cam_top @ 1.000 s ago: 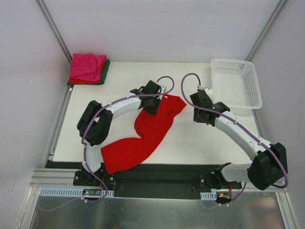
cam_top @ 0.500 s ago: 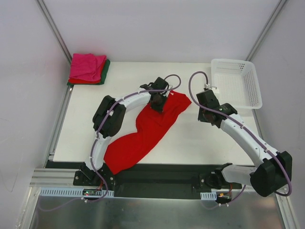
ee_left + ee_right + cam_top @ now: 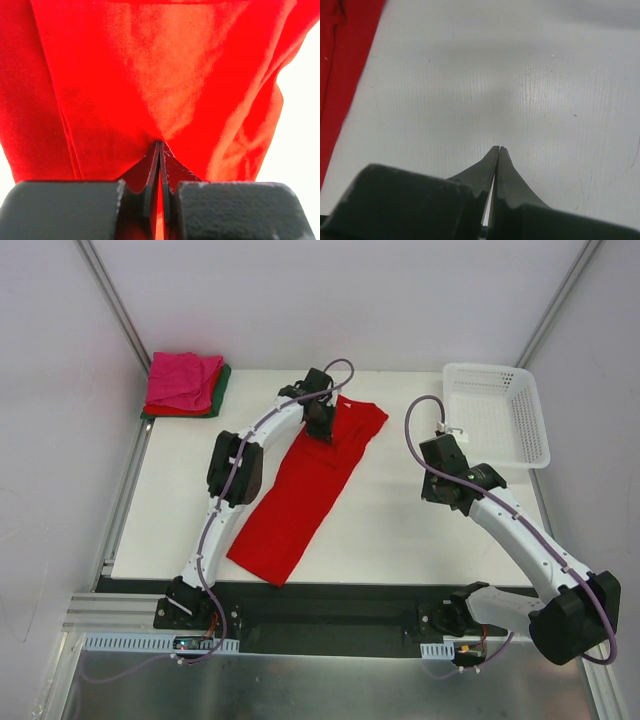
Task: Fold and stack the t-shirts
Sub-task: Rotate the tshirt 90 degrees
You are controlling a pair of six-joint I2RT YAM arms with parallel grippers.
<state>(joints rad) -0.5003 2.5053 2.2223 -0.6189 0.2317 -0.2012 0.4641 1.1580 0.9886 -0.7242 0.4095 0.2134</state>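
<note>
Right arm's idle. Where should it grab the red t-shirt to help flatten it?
Probably the far right corner of the red t-shirt, approached from the right over the table. That edge lies flat and faces the right gripper, which is shut and must open first; the left gripper pinches the far left side.

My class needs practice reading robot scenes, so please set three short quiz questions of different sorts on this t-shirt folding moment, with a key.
1. True or false: the left gripper is shut on the red t-shirt.
2. The folded stack lies at which corner of the table? A) near right B) far left C) far right
3. Fill in: the right gripper is shut and holds ____.
Key: 1 true; 2 B; 3 nothing.
</note>
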